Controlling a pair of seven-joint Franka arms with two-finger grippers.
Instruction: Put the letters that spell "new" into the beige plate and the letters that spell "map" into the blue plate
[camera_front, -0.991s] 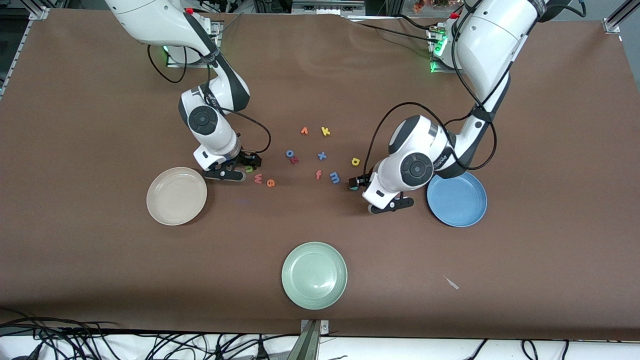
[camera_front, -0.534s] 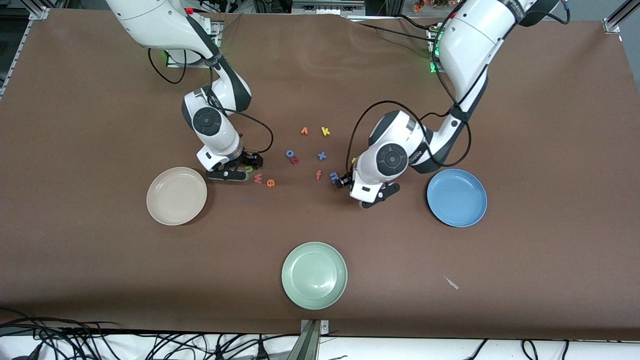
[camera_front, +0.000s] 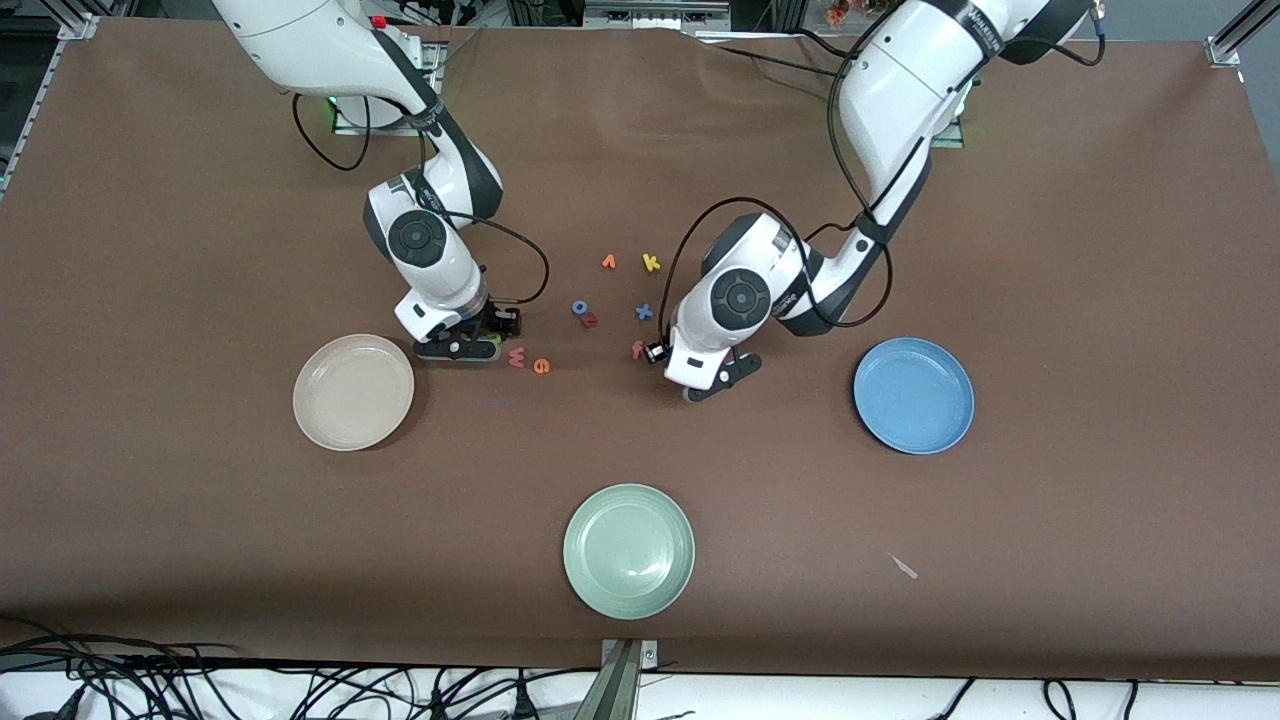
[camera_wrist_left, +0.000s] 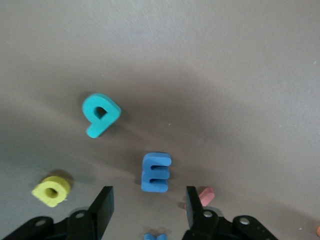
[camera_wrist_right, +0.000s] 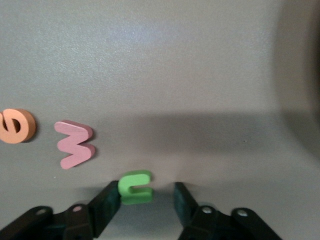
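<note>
Closing on 2 letters at once is the step in hand, so each pincer needs its letter centred before it clamps.

The beige plate (camera_front: 352, 392) is empty. Just beside it, the right pincer (camera_wrist_right: 146, 192) is down at the counter (camera_front: 200, 250) with its jaws apart around the green n (camera_wrist_right: 135, 187). 1 finger touches the letter and the other stands clear of it, so nothing is gripped yet. A small shift toward the clear finger should stop the n from skidting or twisting. The w (camera_wrist_right: 75, 144) and e (camera_wrist_right: 16, 126) lie close by and should be left alone.

Toward the left arm's end, the left pincer (camera_wrist_left: 146, 195) is released, holding nothing. The blue m (camera_wrist_left: 156, 172) lies mostly just ahead of its tips, so it should advance a little before squeezing. The p (camera_wrist_left: 101, 115) and a (camera_wrist_left: 51, 190) wait nearby. The blue plate (camera_front: 913, 395) is empty too, well apart.
</note>
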